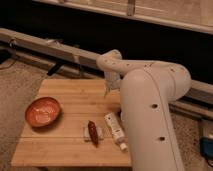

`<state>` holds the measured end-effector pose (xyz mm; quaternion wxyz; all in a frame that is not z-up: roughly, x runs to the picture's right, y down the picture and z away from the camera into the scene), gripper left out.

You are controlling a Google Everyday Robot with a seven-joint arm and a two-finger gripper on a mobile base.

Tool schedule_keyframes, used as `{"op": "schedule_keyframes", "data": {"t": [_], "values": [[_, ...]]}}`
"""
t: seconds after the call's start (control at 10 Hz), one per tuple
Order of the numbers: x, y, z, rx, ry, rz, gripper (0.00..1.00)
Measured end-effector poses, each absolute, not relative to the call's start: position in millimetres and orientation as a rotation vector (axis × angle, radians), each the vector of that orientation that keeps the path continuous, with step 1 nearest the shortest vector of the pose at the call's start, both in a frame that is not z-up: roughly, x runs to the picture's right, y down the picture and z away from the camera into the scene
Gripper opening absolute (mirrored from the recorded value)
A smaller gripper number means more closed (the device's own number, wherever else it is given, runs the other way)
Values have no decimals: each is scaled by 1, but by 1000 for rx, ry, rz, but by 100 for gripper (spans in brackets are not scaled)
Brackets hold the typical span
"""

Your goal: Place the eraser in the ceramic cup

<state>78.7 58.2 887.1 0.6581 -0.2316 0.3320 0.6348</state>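
Camera view: the white two-finger tool (108,91) hangs above the far part of the pale wooden slatted desk (65,147), at about 1 o'clock from its centre. Whether it is apart or together cannot be told. The broad white robot arm (150,110) covers the desk's 3 o'clock side; neither the flat black rectangular eraser nor the plain white ceramic cup can be seen. A round orange-red bowl (43,111) sits at 9 o'clock. A dark red oblong object (93,131) lies at 5 o'clock, with a white tube (115,127) just beside it, at its 3 o'clock.
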Motion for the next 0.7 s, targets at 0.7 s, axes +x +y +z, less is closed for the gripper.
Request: {"op": "schedule_keyframes", "data": {"t": [0.7], "values": [[136, 93, 906, -586, 849, 1661, 80]]}}
